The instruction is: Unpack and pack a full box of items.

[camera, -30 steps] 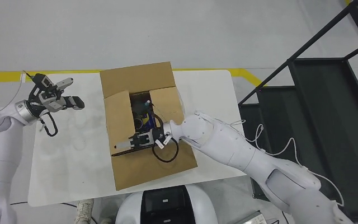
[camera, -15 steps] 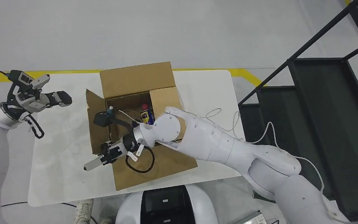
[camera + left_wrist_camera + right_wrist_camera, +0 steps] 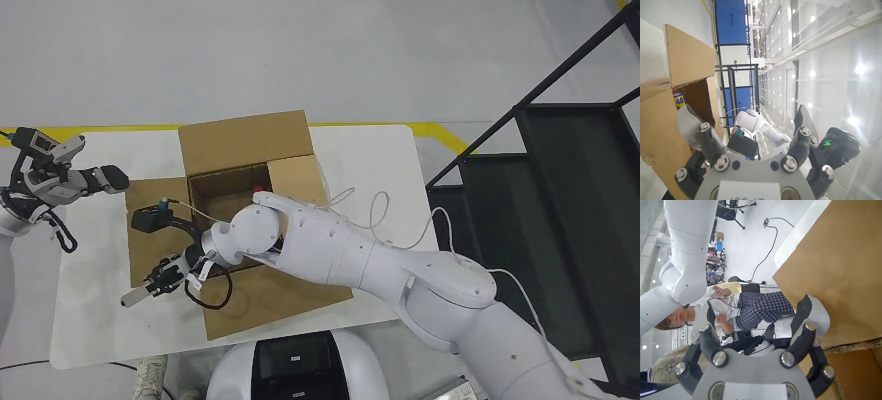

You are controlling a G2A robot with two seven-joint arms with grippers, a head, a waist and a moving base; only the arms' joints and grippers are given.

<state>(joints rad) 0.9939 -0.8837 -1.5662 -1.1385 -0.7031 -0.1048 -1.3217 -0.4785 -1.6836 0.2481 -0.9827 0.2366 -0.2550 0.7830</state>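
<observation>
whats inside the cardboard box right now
A spray can with a red cap and blue-and-yellow label shows inside the cardboard box. The rest of the interior is shadowed or covered by the right arm.

A warehouse-like robot lab: yellow floor line (image 3: 445, 130), metal stairs (image 3: 560, 160), bright ceiling lights (image 3: 859, 69).

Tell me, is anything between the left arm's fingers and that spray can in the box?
Yes. The folded-out side flap lies between the left gripper and the spray can. The right gripper sits over that flap, its arm stretching across the open box.
</observation>
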